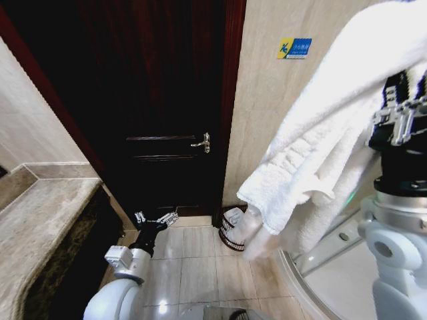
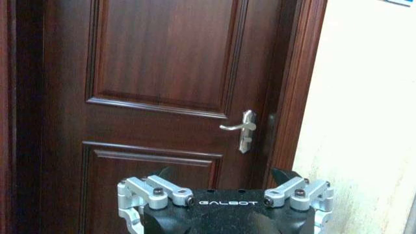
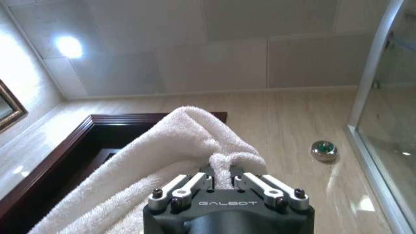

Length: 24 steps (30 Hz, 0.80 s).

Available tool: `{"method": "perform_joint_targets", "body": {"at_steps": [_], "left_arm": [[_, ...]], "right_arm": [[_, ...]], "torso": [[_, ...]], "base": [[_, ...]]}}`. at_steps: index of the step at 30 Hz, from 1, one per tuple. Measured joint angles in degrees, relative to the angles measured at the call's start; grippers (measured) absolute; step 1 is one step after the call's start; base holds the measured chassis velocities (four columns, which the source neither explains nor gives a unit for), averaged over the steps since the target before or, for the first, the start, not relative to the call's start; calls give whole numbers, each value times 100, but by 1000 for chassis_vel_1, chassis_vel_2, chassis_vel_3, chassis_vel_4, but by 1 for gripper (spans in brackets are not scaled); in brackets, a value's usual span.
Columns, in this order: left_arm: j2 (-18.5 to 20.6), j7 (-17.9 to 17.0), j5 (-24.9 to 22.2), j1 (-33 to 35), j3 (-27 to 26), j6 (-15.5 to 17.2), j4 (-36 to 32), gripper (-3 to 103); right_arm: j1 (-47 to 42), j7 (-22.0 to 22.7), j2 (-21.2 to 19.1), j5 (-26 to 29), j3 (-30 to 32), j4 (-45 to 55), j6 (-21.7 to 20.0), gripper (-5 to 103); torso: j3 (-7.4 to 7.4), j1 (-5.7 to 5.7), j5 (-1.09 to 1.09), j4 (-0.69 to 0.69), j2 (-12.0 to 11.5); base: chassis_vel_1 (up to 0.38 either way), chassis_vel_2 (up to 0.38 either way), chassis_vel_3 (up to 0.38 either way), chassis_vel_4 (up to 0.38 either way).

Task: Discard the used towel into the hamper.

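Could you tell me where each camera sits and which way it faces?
Head view: looks down at the floor, hamper and door; left gripper low, right gripper raised with the towel.
Left wrist view: faces the door over the left gripper.
Right wrist view: points up at the ceiling, right gripper pinching the towel.
Head and left wrist views share the door handle.

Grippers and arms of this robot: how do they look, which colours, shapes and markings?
Both the left gripper and the right gripper have a black body with white "GALBOT" lettering and silver metal linkages fastened with dark bolts. In the head view the arms are glossy white rounded shells with black segments before each gripper.
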Motion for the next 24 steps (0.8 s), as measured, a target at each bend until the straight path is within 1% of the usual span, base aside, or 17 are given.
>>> {"method": "perform_joint_targets", "body": {"at_steps": [12, 20, 24], "left_arm": [[0, 0, 0, 0, 0, 0, 0, 100], [0, 0, 0, 0, 0, 0, 0, 100], [0, 0, 0, 0, 0, 0, 0, 100]], "right_arm": [[402, 6, 20, -3, -345, -268, 8, 12], [412, 11, 87, -6, -355, -265, 14, 12], [497, 45, 57, -12, -423, -344, 47, 12]], "torso": [[-1, -3, 0, 0, 1], [0, 1, 0, -1, -1], [0, 2, 0, 0, -1]], "base": [[-12, 14, 14, -13], [-127, 132, 142, -134], [-130, 135, 125, -128]]}}
